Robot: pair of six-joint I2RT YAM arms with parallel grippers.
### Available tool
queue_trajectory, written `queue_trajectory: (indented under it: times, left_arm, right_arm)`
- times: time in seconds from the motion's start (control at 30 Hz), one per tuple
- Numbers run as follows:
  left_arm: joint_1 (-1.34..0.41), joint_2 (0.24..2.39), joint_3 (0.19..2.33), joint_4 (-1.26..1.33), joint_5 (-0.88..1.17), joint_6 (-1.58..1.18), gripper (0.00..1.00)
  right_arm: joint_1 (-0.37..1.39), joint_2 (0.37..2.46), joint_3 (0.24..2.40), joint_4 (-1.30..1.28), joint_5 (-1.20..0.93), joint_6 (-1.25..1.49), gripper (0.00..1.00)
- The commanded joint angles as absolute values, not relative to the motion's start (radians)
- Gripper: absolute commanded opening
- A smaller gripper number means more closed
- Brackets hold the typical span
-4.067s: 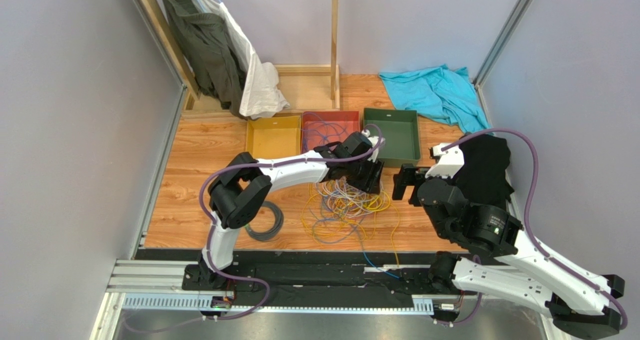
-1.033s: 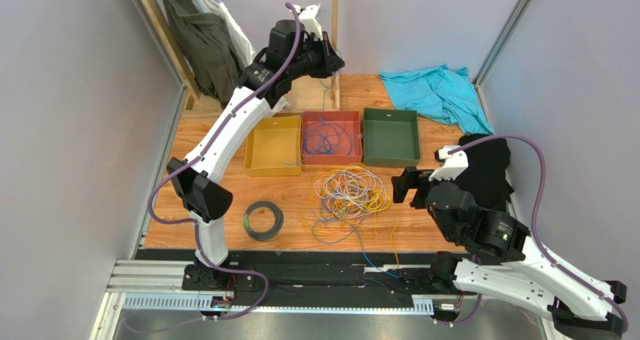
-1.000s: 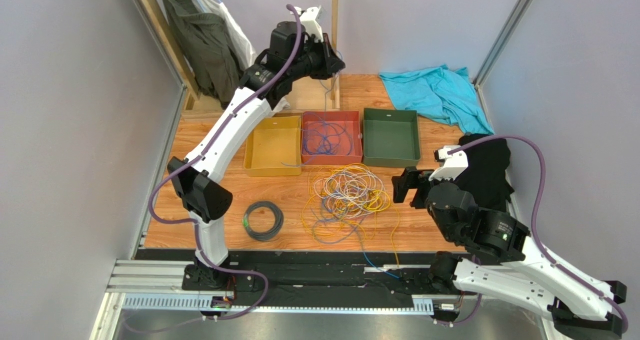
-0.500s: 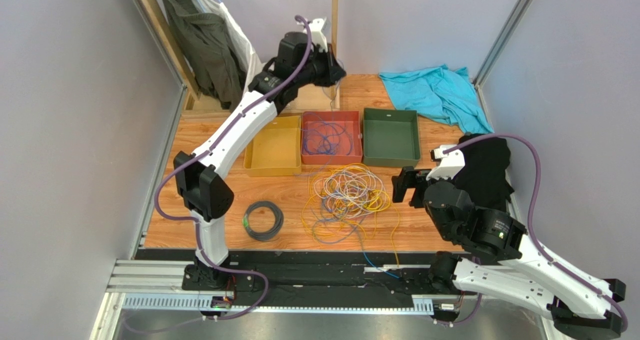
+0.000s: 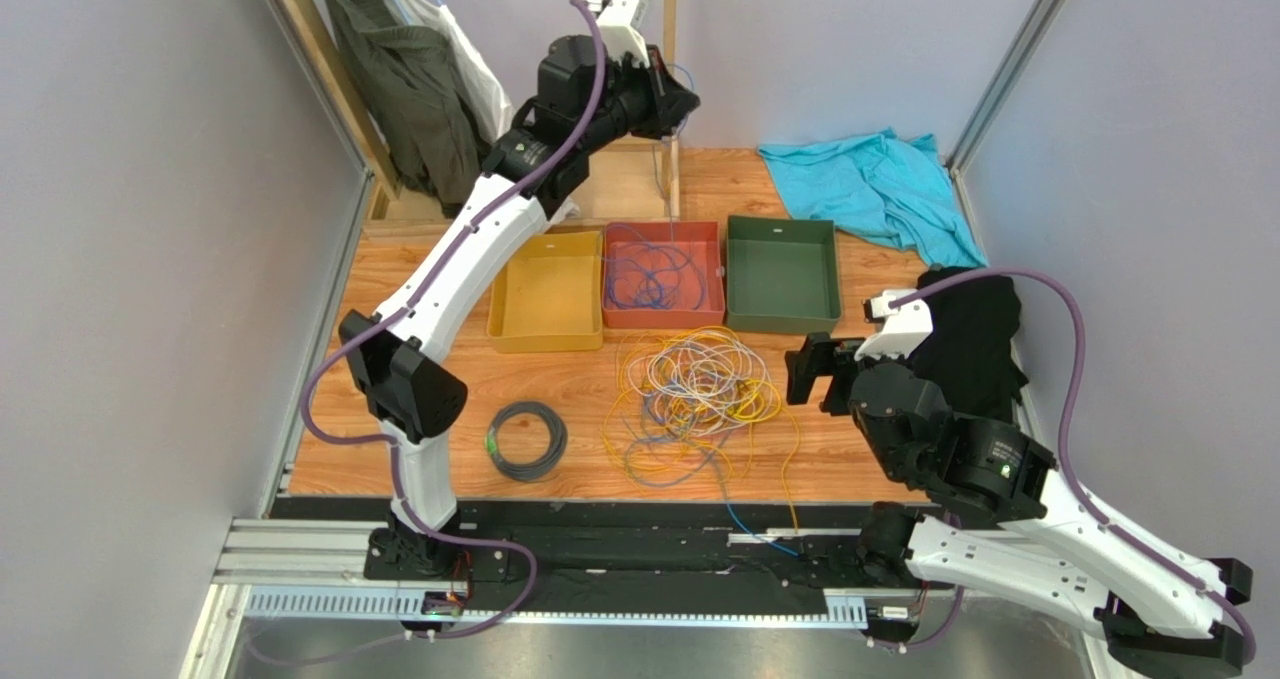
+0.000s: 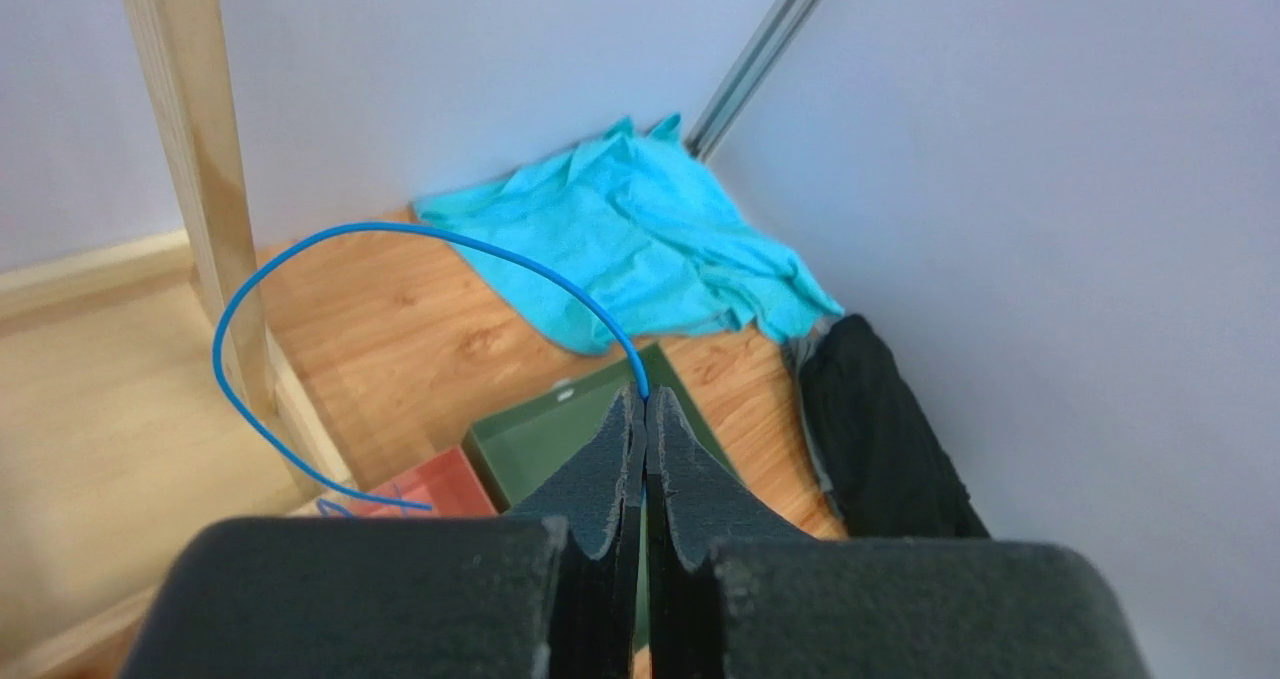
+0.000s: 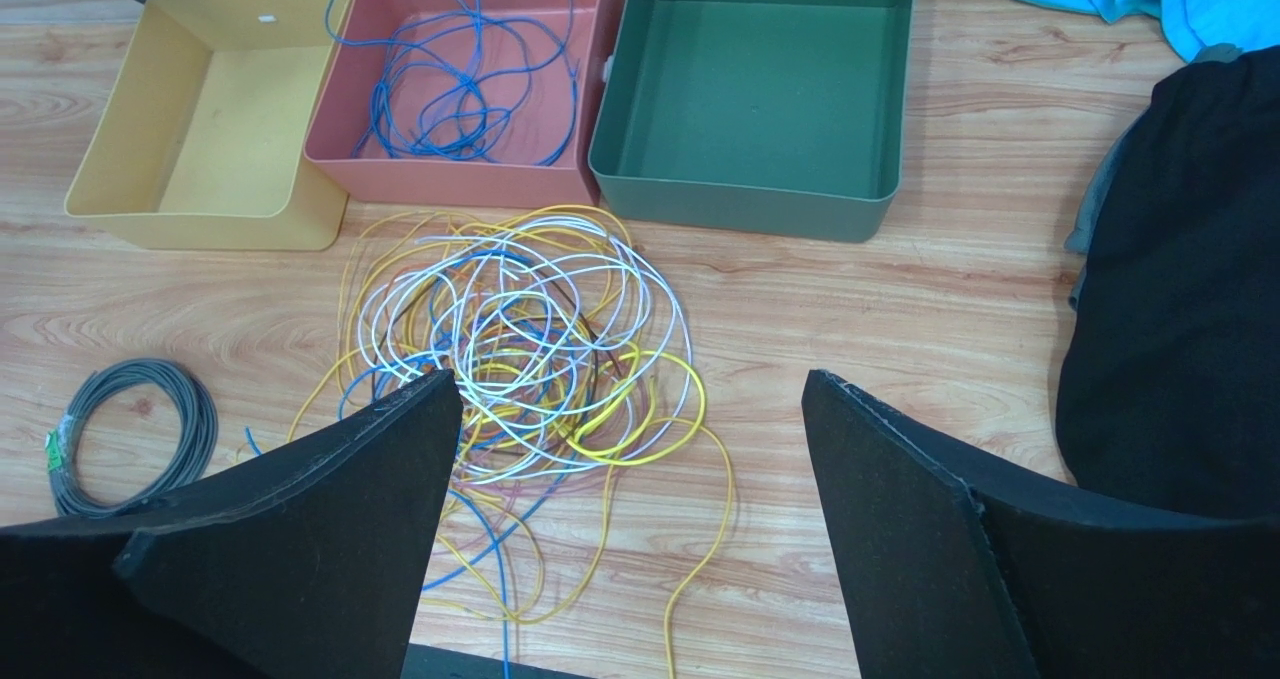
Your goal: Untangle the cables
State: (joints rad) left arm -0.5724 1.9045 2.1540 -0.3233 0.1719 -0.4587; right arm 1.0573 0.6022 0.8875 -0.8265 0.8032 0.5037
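A tangle of yellow, white and blue cables (image 5: 699,387) (image 7: 526,334) lies on the wooden floor in front of the trays. My left gripper (image 5: 676,109) (image 6: 646,402) is raised high near the back wall, shut on the end of a thin blue cable (image 6: 376,232). That cable arcs away from the fingertips and drops towards the red tray (image 5: 661,229) (image 7: 451,181), where more blue cable (image 7: 451,79) lies in loops. My right gripper (image 5: 812,367) (image 7: 631,379) hangs open just right of the tangle, holding nothing.
A yellow tray (image 5: 549,316) and a green tray (image 5: 781,319) flank the red one. A grey cable coil (image 5: 526,439) lies left of the tangle. Teal cloth (image 5: 872,184), black cloth (image 5: 977,342), a wooden post (image 5: 669,49) and hanging clothes (image 5: 406,94) border the floor.
My left arm rose from the tangle to high at the back, pulling the blue cable up. Over the last second it kept moving, now quickly. The right arm stayed put.
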Motion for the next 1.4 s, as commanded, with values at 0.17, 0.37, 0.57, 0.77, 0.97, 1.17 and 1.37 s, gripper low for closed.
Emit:
queue_trajectory:
  times: [0.17, 0.37, 0.57, 0.77, 0.97, 1.17, 1.37]
  left_arm:
    - [-0.569, 1.957, 1.796, -0.129, 0.152, -0.449, 0.0]
    - [-0.571, 2.028, 1.726, -0.167, 0.196, -0.488, 0.0]
    - [-0.578, 2.059, 1.757, -0.261, 0.264, -0.465, 0.06]
    - [-0.609, 1.916, 1.619, -0.227, 0.224, -0.44, 0.55]
    - [-0.623, 1.737, 1.51, -0.216, 0.17, -0.436, 0.99]
    - [-0.661, 1.467, 1.358, -0.29, 0.002, -0.453, 0.99]
    - [-0.709, 1.255, 1.188, -0.468, -0.166, -0.595, 0.99]
  right_arm:
    - [1.058, 0.587, 0.891, -0.847, 0.831, 0.502, 0.89]
    - [1.058, 0.612, 0.885, -0.841, 0.831, 0.503, 0.9]
    - [1.058, 0.657, 0.9, -0.824, 0.818, 0.502, 0.9]
    - [1.058, 0.664, 0.891, -0.801, 0.807, 0.505, 0.9]
    - [1.058, 0.69, 0.916, -0.793, 0.804, 0.515, 0.9]
    - [1.058, 0.747, 0.881, -0.732, 0.778, 0.492, 0.91]
    - [1.058, 0.889, 0.859, -0.609, 0.587, 0.459, 0.87]
